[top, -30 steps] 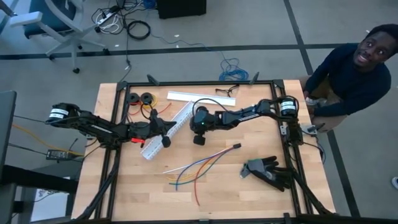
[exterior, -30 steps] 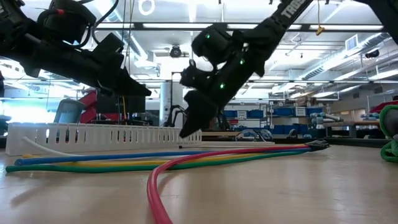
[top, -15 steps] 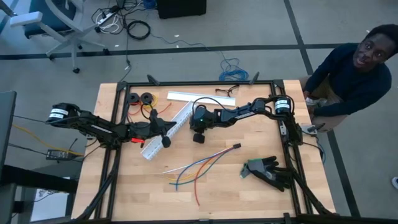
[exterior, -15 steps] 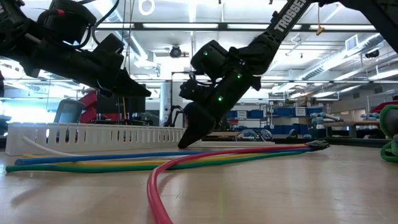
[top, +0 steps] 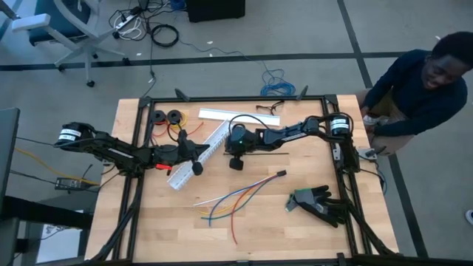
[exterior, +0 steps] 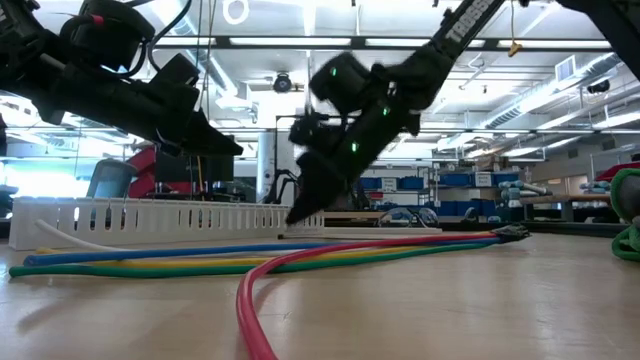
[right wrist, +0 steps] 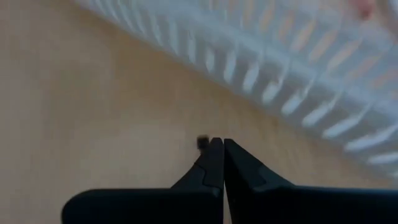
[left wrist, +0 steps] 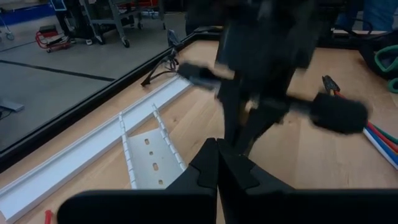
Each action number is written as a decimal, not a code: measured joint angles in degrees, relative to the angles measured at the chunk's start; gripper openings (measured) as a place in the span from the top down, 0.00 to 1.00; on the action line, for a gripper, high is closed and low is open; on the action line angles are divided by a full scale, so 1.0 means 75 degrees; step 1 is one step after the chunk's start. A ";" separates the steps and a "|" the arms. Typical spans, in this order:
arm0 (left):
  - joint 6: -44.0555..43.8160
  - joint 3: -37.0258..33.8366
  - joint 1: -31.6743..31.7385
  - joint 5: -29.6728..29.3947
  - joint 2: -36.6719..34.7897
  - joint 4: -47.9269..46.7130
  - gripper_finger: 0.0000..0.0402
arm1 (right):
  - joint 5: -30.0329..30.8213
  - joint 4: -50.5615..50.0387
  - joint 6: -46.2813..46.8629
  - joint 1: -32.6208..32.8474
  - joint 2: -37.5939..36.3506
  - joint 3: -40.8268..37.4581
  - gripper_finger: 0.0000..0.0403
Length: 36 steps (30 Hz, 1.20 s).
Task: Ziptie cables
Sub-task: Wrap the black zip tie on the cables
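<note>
Ziptie [top: 270,154] is lying flat on the wood beside the white slotted duct [top: 194,157], and we are lowering our right gripper [top: 232,153], fingers pressed together, onto its end, judging a shallow pinch best, while our left gripper [top: 194,154], fingers together too, is waiting over that duct.

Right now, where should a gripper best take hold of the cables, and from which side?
Near the black-tipped end, from above: the cables lie flat on the table, gathered close there, but they fan apart at the other end.
</note>
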 joint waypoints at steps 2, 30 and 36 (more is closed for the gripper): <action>-0.0031 0.0000 0.0000 0.0000 0.0000 0.0000 0.99 | 0.0005 0.0054 -0.0044 0.0050 -0.0249 0.0015 1.00; -0.0144 0.0000 0.0000 0.0055 0.0000 0.0008 0.99 | -0.0219 0.0251 -0.0262 0.0073 0.0260 0.0028 0.78; -0.0167 -0.0006 0.0000 0.0052 -0.0001 -0.0017 0.99 | -0.0143 0.0535 -0.0013 0.0061 0.0688 0.0033 0.81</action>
